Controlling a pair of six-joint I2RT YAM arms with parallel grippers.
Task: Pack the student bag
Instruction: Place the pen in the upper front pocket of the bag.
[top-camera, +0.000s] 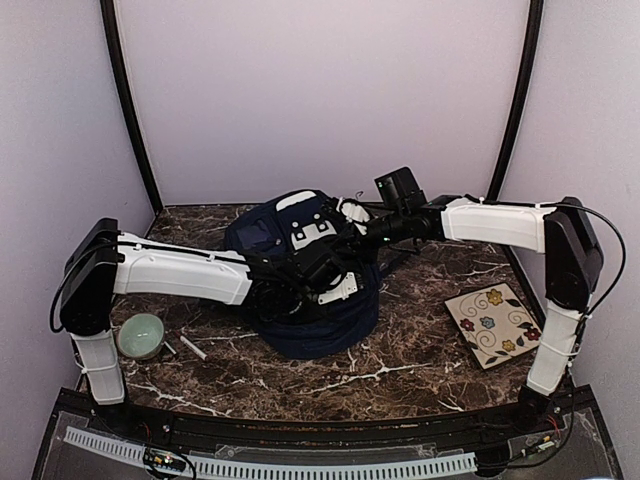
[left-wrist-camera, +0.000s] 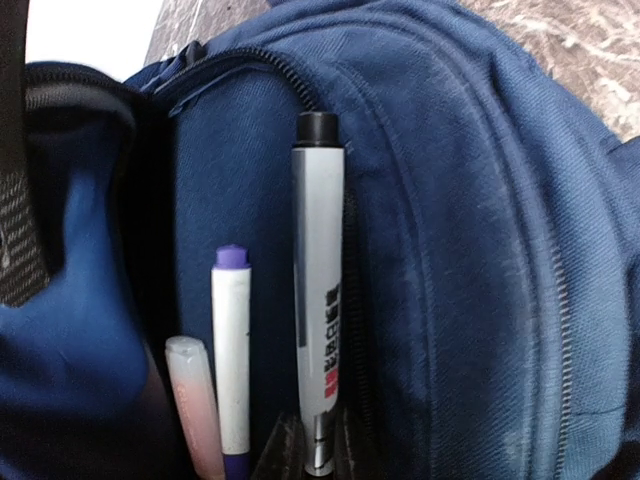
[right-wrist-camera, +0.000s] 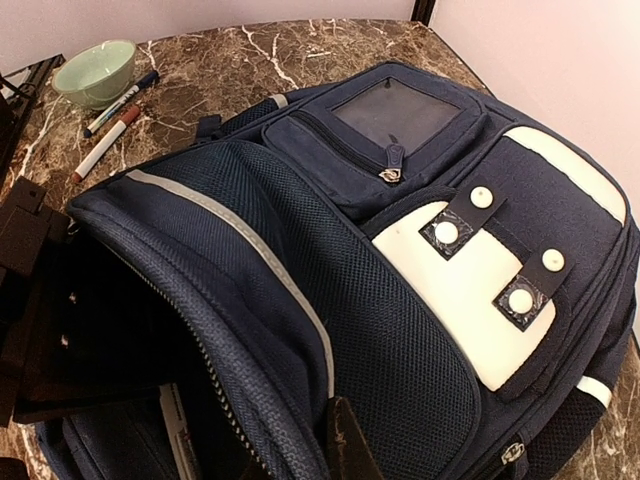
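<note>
Brown marble with white veins tops the table (top-camera: 400, 372), closed in by pale lilac walls. Toward the front left corner I see a green bowl (top-camera: 140, 335) with loose markers (top-camera: 192, 348) just beside it. At the middle of the table lies the student bag (top-camera: 312, 335), front panel up, main compartment gaping. My left gripper (top-camera: 312, 268) reaches into that mouth, jaws drawn narrow on the tail of a grey marker (left-wrist-camera: 318, 280), as far as the wrist view lets me judge. The marker's long axis runs straight ahead of the gripper, black cap leading into the compartment. It lies parallel to a purple-capped pen (left-wrist-camera: 232, 350) and a pink stick (left-wrist-camera: 192, 395) inside, just to its left. My right gripper (right-wrist-camera: 342, 440) is pinched tight on the bag's zipper lip, propping it up. Near the right edge sits a floral tile (top-camera: 493, 323). I judge the left arm is the one placed to release, along the marker's own line.
</note>
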